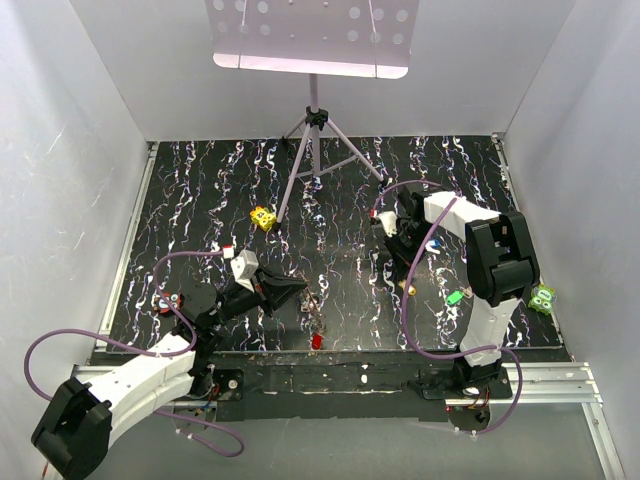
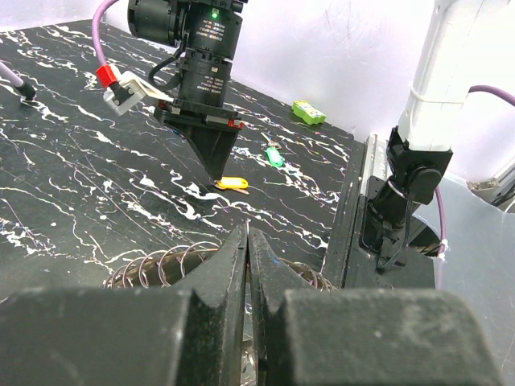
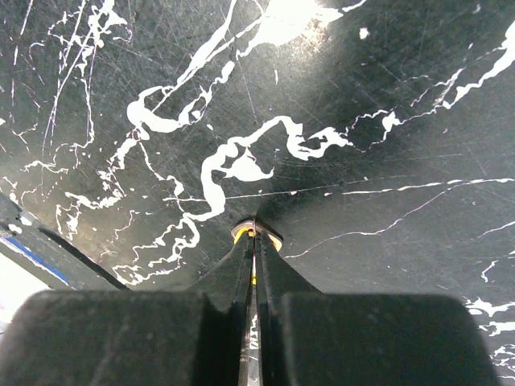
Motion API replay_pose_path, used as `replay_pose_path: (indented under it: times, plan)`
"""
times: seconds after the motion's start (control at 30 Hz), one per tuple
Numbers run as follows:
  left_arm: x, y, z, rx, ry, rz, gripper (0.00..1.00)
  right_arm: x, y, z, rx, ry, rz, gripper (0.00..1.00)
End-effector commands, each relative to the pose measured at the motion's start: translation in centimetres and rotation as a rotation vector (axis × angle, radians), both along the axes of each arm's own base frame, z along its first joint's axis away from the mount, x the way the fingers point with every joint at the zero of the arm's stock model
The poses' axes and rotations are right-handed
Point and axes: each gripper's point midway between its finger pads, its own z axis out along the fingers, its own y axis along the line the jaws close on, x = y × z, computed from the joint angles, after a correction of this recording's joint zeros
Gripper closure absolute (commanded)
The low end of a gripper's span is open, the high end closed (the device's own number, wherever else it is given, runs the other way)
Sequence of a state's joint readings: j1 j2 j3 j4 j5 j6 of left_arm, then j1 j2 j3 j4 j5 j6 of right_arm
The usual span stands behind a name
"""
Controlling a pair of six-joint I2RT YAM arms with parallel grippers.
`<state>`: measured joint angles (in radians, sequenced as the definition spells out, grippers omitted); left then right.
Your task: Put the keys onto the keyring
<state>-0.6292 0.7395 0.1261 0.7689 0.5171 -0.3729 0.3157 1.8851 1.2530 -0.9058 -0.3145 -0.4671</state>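
The keyring (image 1: 318, 300) lies near the table's front middle, and its wire coils (image 2: 161, 264) show on both sides of my left fingers. My left gripper (image 1: 300, 291) (image 2: 247, 235) is shut on the keyring's edge. My right gripper (image 1: 408, 278) (image 3: 255, 229) points straight down at the table. It is shut at the head of an orange key (image 3: 239, 234), which lies flat on the table. A green key (image 1: 455, 297) (image 2: 274, 154) lies to its right. A red key (image 1: 316, 341) sits at the front edge.
A yellow dotted cube (image 1: 263, 217) sits mid-table. A green cube (image 1: 542, 298) (image 2: 308, 112) lies at the right edge. A tripod (image 1: 316, 150) stands at the back. Small blue and red pieces (image 1: 170, 298) lie by the left arm. White walls enclose the table.
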Motion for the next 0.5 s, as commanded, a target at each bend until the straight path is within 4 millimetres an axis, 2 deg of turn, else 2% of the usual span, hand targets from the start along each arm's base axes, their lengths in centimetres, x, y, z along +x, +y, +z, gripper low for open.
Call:
replay_pose_path:
  times: [0.0,0.3,0.43,0.47]
  plan:
    - [0.1,0.1,2.0,-0.035,-0.058,0.002,1.0,0.3,0.9,0.9,0.043,-0.022,-0.01,0.91]
    - [-0.1,0.2,2.4,-0.048,-0.061,0.003,1.0,1.1,1.2,2.8,0.065,-0.074,-0.025,0.73]
    - [-0.4,0.2,2.9,-0.061,-0.066,-0.004,1.0,2.2,0.9,5.1,0.075,-0.141,-0.034,0.64]
    - [-0.4,0.2,3.1,-0.065,-0.069,-0.007,1.0,2.9,0.8,6.3,0.084,-0.178,-0.03,0.64]
